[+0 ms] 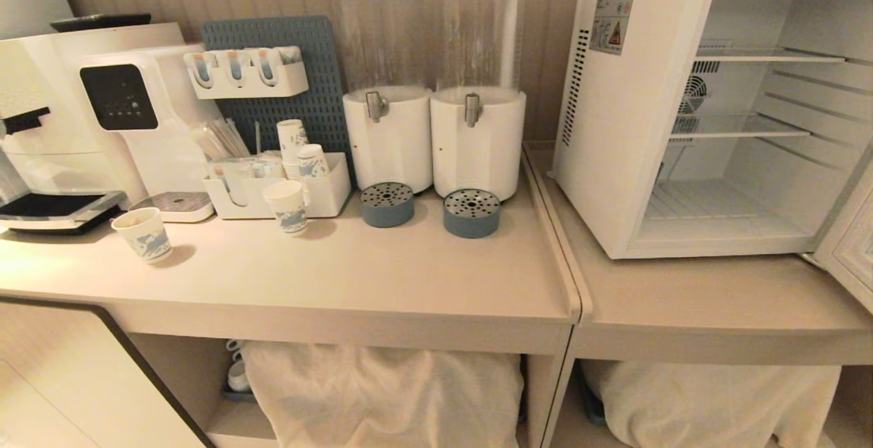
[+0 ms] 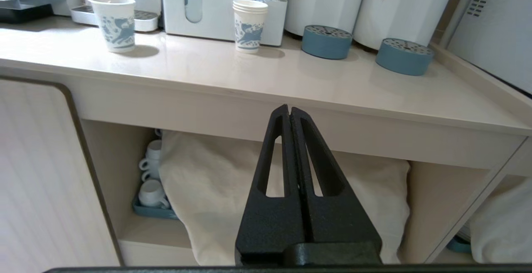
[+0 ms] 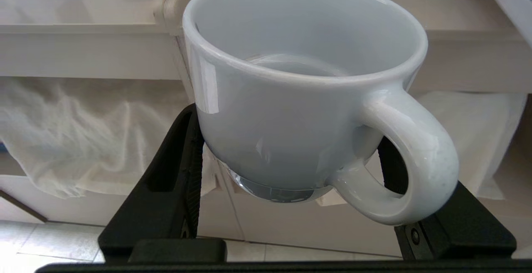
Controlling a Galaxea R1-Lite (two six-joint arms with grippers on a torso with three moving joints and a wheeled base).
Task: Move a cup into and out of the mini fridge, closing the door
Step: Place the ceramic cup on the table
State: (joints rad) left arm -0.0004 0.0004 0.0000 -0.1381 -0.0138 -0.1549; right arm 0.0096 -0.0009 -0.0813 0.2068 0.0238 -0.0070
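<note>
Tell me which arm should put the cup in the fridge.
Right. The right gripper already holds the cup; the mini fridge stands open. The left gripper is shut and empty.

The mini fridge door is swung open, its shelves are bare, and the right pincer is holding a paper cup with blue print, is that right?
Not quite. The mini fridge does stand open with bare shelves, but the right pincer holds the plain white ceramic cup with a loop handle, not a printed paper cup. The right wrist view shows it.
</note>
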